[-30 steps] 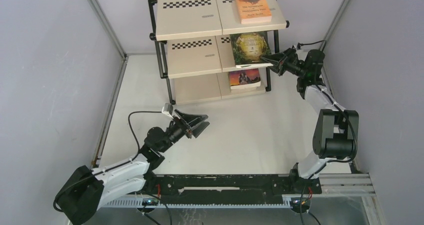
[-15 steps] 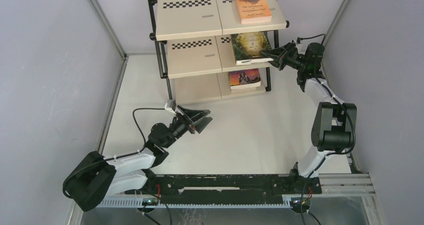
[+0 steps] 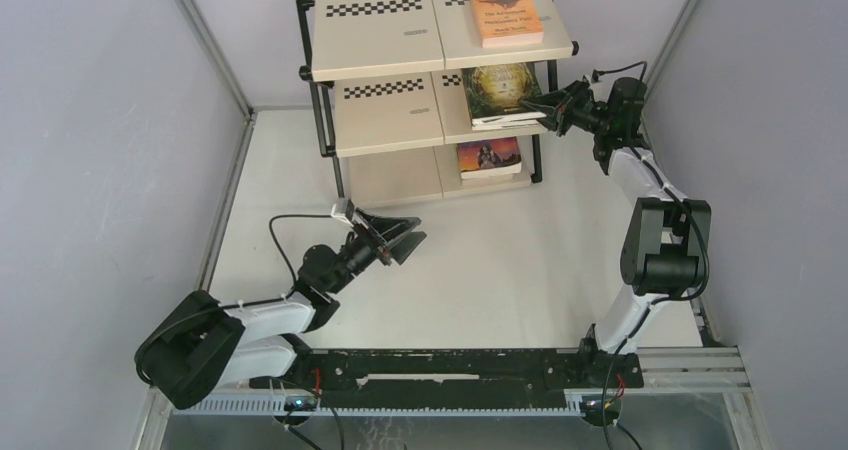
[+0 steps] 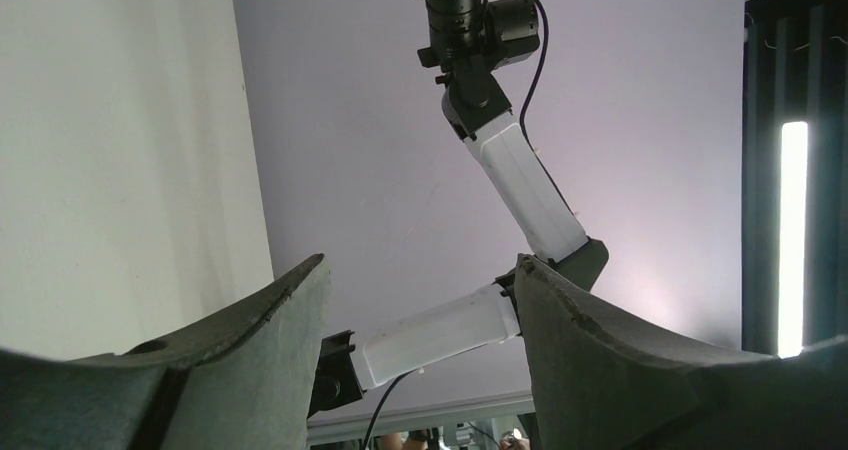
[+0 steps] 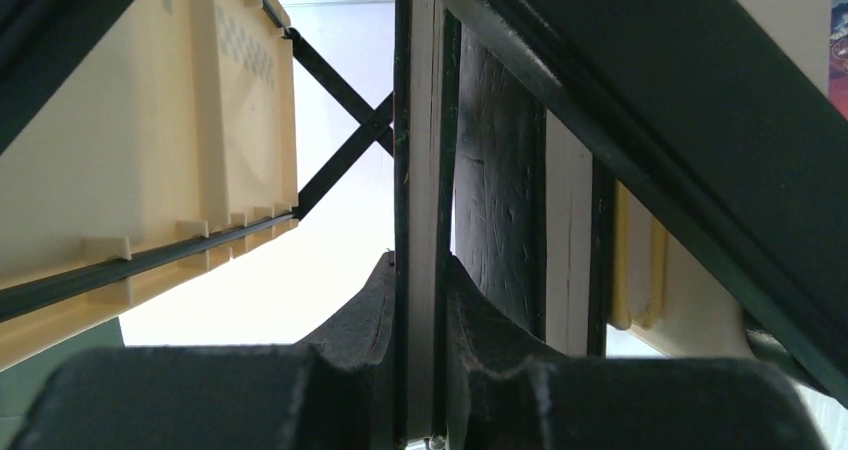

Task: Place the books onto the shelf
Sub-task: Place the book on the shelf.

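The white worktop (image 3: 500,270) shows no book lying loose anywhere in front of the shelf (image 3: 380,45), which stands at the far edge. All the books in sight are on the right half of the shelf, one tier above another, and the left half of each tier is bare.

The right arm (image 3: 655,240) reaches from the right of the shelf to its middle tier. The left arm (image 3: 250,320) is held well above the worktop, well in front of the shelf and to its left.

The green book (image 3: 500,90) lies flat on the middle tier, its right edge at the shelf's side. A pale edge shows under it, perhaps a second book, but this is too small to tell. The orange book (image 3: 505,12) lies flat on the top tier, and a reddish-covered book (image 3: 489,157) lies on the bottom tier.

The right gripper (image 3: 550,118) is clamped narrow on the green book's outer edge. Its wrist view shows a thin block of pages pinched between the two fingers. The left gripper (image 3: 405,238) stands wide apart and holds nothing.

The task looks nearly done. Two books are placed and free. The green one sits on its tier but is not yet let go. What seems left is to release it and draw the arm clear of the shelf's frame.
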You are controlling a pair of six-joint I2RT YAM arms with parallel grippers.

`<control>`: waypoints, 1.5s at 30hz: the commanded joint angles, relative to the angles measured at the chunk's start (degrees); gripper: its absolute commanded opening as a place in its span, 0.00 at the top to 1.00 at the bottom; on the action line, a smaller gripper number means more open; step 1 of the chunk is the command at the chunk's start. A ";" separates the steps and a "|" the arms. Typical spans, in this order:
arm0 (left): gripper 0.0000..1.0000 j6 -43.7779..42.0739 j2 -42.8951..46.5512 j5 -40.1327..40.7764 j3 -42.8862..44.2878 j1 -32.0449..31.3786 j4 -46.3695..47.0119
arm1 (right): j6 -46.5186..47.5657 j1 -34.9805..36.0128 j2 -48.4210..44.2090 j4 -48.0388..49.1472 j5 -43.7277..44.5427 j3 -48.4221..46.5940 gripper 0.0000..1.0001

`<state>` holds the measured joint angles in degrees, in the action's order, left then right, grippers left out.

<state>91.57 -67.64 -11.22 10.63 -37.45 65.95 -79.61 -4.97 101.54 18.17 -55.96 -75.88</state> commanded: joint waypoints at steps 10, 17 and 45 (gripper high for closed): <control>0.29 1.07 -1.23 -2.38 2.69 1.57 6.26 | 5.90 0.86 -1.17 -2.85 0.78 -4.19 0.61; 0.29 1.57 -1.97 -3.11 2.80 1.75 7.55 | 8.18 0.39 -2.39 -6.47 2.07 -4.68 0.47; 0.29 1.77 -1.54 -4.38 3.12 1.68 7.94 | 22.07 -0.83 -7.88 -27.33 8.86 -8.76 0.44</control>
<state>93.06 -69.52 -14.39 10.63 -36.18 70.65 -61.54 -5.39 97.49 -5.37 -48.90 -82.24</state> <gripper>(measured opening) 0.709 0.556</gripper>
